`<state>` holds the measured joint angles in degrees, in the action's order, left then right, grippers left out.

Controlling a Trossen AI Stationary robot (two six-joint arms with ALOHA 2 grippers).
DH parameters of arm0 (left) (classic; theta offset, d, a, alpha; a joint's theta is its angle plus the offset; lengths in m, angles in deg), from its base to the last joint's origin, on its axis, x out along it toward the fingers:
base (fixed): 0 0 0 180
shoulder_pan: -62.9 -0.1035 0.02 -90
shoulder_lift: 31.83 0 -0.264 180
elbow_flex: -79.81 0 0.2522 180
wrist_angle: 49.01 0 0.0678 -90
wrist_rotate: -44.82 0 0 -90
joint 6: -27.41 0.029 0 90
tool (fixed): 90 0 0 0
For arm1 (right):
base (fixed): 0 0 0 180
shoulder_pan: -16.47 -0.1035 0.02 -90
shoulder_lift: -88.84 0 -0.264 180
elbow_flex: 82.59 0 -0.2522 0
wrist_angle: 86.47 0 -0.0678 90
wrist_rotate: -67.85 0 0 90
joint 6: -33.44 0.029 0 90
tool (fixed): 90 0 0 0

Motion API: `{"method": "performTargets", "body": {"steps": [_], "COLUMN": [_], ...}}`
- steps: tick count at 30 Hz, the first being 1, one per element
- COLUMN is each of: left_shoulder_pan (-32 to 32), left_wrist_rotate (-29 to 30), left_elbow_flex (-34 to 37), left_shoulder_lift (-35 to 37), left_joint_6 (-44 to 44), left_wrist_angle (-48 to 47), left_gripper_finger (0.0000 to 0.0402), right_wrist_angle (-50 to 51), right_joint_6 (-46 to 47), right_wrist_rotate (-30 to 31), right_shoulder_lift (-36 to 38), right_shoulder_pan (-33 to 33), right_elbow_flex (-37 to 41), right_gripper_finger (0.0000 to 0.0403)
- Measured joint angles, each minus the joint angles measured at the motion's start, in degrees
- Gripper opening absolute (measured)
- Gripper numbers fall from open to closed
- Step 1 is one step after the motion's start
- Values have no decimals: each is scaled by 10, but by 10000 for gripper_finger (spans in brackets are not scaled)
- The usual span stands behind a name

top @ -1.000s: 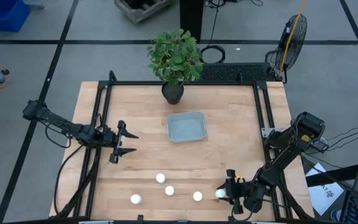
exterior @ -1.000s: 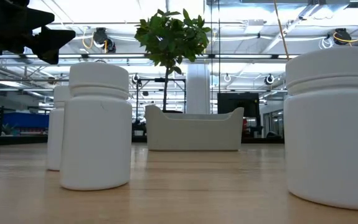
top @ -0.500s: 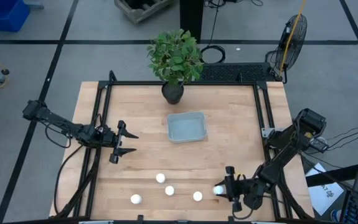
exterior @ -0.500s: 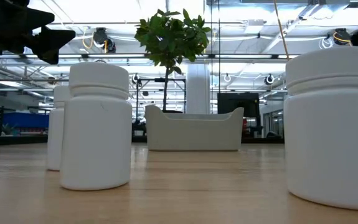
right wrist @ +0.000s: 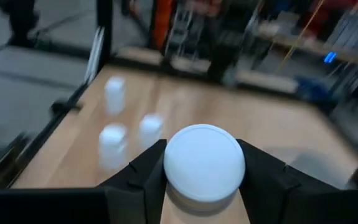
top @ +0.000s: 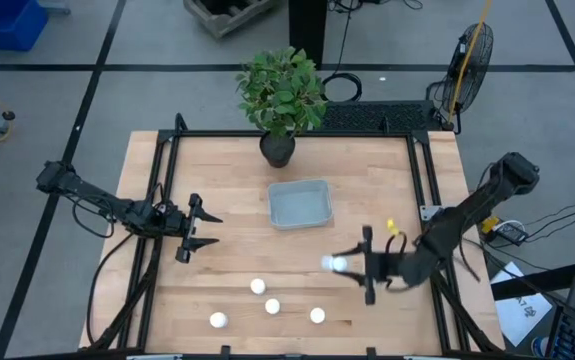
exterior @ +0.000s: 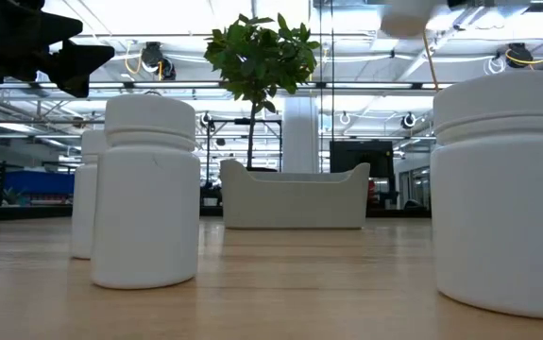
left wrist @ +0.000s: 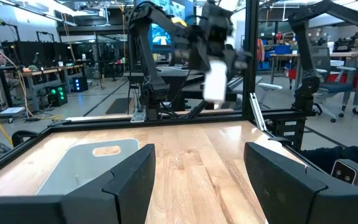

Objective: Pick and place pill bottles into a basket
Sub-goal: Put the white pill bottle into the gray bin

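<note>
Your right gripper (top: 339, 264) is clenching a small white cylindrical pill bottle (top: 332, 264) above the wooden table (top: 367, 190), between the pale grey-blue translucent plastic basket (top: 300, 203) and the four white bottles (top: 272, 306) standing near the table's front edge. Your left gripper (top: 210, 230) is hanging over the table's left side with its fingers spread and holding nothing, well apart from the basket.

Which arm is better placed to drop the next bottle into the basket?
The right. Its end effector is shut on a bottle, carried above the table close to the basket. The left end effector hangs open and empty at the table's left side.
</note>
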<state>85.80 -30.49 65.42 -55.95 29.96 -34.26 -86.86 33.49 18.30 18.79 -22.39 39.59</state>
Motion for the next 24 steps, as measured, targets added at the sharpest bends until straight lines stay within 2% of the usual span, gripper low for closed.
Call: {"method": "performTargets", "body": {"steps": [9,14,21,24], "left_shoulder_pan": [0,0,0,0], "left_wrist_rotate": [0,0,0,0], "left_elbow_flex": [0,0,0,0], "left_shoulder_lift": [0,0,0,0], "left_joint_6": [0,0,0,0], "left_wrist_angle": [0,0,0,0], "left_gripper_finger": [251,251,251,251], "right_wrist_angle": [-113,-133,-120,-118], "right_joint_6": [-154,-152,-75,-63], "right_wrist_rotate": [-6,-110,-255,-292], "right_shoulder_lift": [49,48,30,7], "right_shoulder_pan": [126,220,353,392], "right_elbow_flex": [0,0,0,0], "right_gripper_finger": [155,151,151,150]}}
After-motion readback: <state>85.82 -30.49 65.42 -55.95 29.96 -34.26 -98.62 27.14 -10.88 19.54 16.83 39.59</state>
